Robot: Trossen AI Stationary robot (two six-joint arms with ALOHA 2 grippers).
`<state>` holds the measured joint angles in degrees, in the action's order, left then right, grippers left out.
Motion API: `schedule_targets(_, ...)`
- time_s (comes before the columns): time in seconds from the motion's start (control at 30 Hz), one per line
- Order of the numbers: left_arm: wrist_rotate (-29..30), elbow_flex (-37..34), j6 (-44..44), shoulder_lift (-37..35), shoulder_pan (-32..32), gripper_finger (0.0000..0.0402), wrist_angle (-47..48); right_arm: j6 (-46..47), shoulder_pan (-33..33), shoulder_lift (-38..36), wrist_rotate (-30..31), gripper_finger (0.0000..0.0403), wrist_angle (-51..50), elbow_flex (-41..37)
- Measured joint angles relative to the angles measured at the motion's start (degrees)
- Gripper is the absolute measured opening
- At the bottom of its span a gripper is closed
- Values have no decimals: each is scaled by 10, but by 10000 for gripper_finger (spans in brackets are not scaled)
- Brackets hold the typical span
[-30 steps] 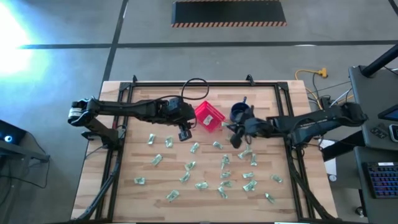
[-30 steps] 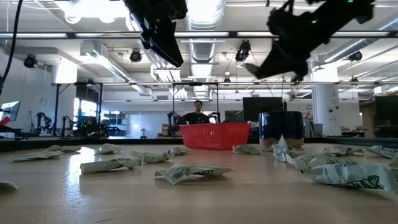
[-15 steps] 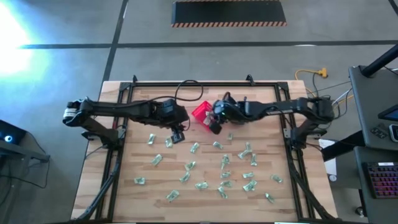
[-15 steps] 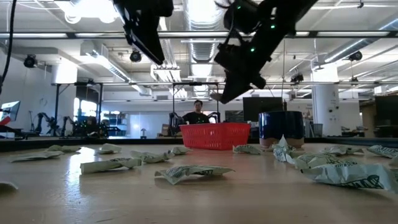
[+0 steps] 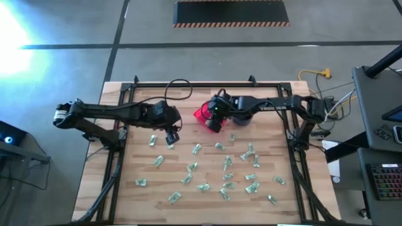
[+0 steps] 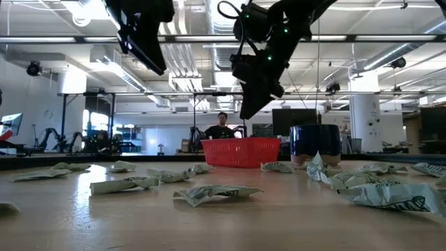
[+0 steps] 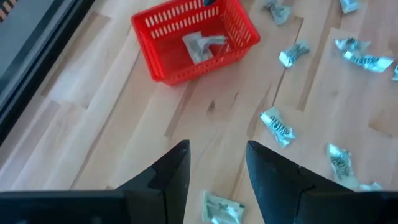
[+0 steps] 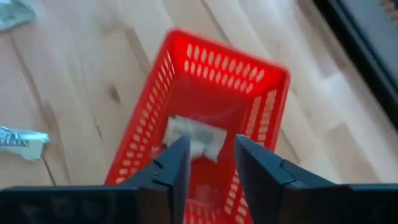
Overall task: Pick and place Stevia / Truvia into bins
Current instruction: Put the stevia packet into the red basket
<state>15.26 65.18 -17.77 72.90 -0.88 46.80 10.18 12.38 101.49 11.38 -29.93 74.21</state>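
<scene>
The red basket [image 5: 202, 114] stands on the table's far middle, with a pale sachet [image 8: 194, 138] lying on its floor [image 7: 202, 45]. My right gripper [image 8: 211, 158] hangs open just above the basket [image 8: 217, 81], nothing between its fingers; in the high view it [image 5: 214, 123] is over the basket's near right side. My left gripper [image 7: 217, 168] is open and empty, raised above a sachet to the basket's left [image 5: 171, 138]. Many green-white Stevia sachets [image 5: 226, 168] lie flat and scattered over the table's near half.
A dark blue mug [image 6: 315, 143] stands just right of the basket [image 6: 240, 151], partly under my right arm in the high view. One sachet [image 7: 221, 208] lies right below my left fingers. A black frame [image 5: 188, 85] runs along the table's far and side edges.
My right gripper has swung from beside the mug toward the table's left and far side, ending above the red basket. My left gripper has drawn back toward the table's left edge, staying raised and open.
</scene>
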Motion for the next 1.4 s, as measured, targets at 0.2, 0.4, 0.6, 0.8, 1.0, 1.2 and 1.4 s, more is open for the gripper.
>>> schedule_targets(0.2, -28, -48, 11, -8, 3, 141, 4, -52, -1, -49, -93, 152, -3, 0)
schedule_targets(0.4, -93, -121, 26, -7, 3, 141, -1, -90, -7, -107, -179, 159, -52, -1)
schedule_targets(0.6, -105, -186, 17, -7, 3, 141, -27, -92, -25, -163, -219, 152, -90, -5)
schedule_targets(0.8, -120, -243, 17, -6, 2, 141, -140, -81, -63, -220, -235, 143, -90, -19)
schedule_targets(1.0, -122, -312, 8, -4, 1, 141, -228, -39, -110, -286, -235, 134, -89, -45)
schedule_targets(1.2, -100, -339, -14, -4, 1, 141, -248, 24, -147, -351, -214, 126, -78, -74)
schedule_targets(1.4, -46, -335, -14, -4, 1, 141, -259, 70, -179, -400, -165, 120, -61, -117)
